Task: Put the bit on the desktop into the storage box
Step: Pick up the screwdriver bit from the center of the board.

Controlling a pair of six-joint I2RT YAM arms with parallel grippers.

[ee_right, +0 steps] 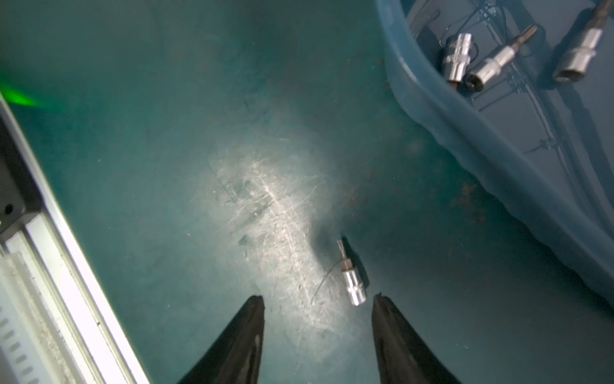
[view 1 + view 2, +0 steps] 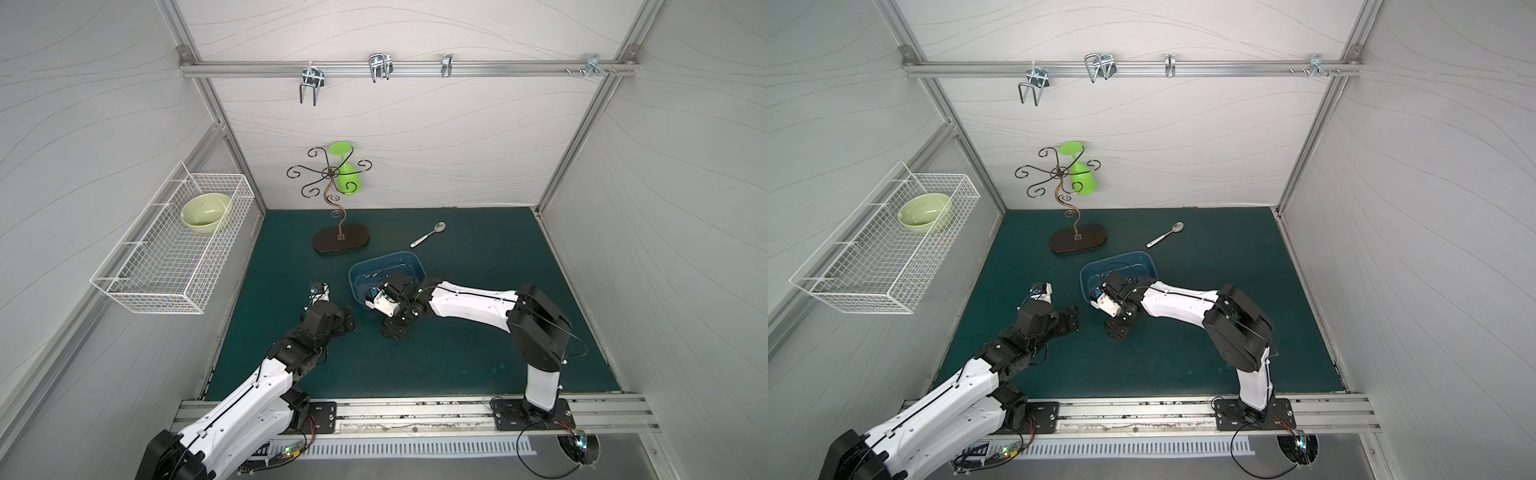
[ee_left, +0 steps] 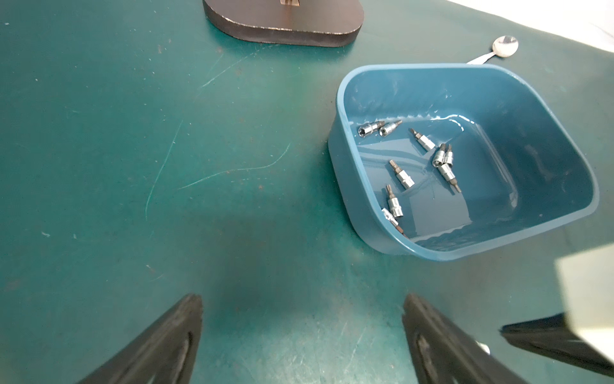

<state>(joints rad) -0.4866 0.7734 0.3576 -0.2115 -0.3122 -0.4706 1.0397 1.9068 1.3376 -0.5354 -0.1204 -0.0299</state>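
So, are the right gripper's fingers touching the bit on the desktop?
Apart. The right wrist view shows a strip of bare desktop between the bit and each of the fingers.

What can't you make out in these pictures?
- Loose bit: shows whole only in the right wrist view; in both top views the right gripper covers it.
- Bits in the storage box: too small in the top views, some under the right gripper.
- Loose bit's tip shape: blurred, right wrist view.
- Left gripper: fingers cut off by the frame edge, left wrist view.

L end effector (image 3: 302, 301) wide-open, R end effector (image 1: 317, 297) narrower.
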